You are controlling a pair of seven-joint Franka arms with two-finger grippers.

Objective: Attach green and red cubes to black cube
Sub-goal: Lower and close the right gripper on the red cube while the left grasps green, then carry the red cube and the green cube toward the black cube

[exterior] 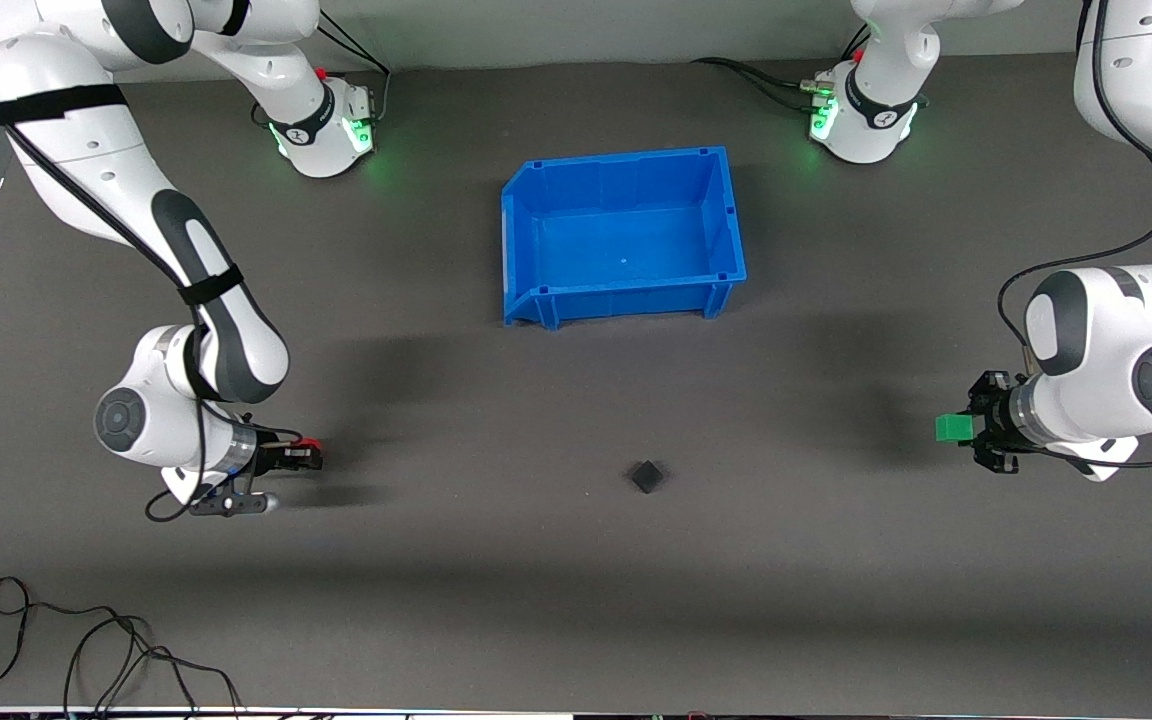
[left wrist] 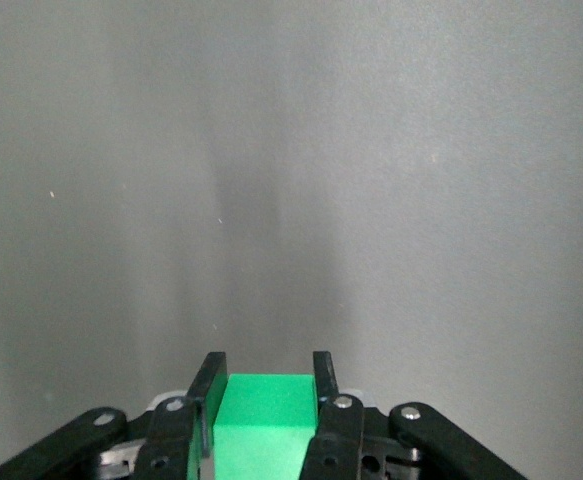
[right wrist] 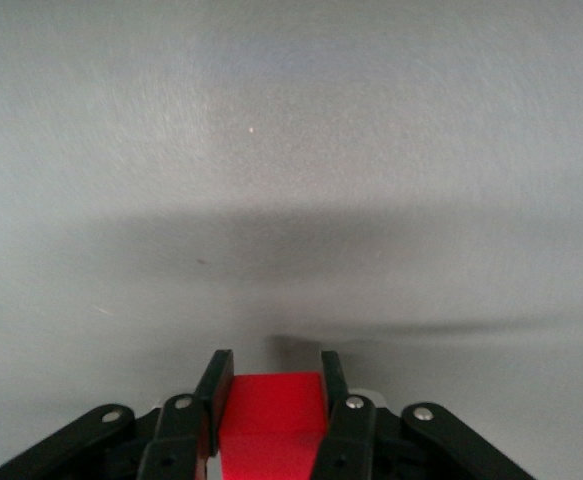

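Note:
The black cube (exterior: pixel 647 476) lies on the grey mat, nearer to the front camera than the blue bin. My left gripper (exterior: pixel 966 430) is shut on the green cube (exterior: pixel 953 428) and holds it over the mat at the left arm's end of the table; the wrist view shows the green cube (left wrist: pixel 265 415) clamped between both fingers. My right gripper (exterior: pixel 311 452) is shut on the red cube (exterior: pixel 309 444) over the mat at the right arm's end; the red cube (right wrist: pixel 273 412) sits between its fingers. Both grippers are well apart from the black cube.
A blue open bin (exterior: pixel 524 225), empty, stands at mid table nearer the robots' bases. Loose black cables (exterior: pixel 86 640) lie on the mat at the front edge on the right arm's end.

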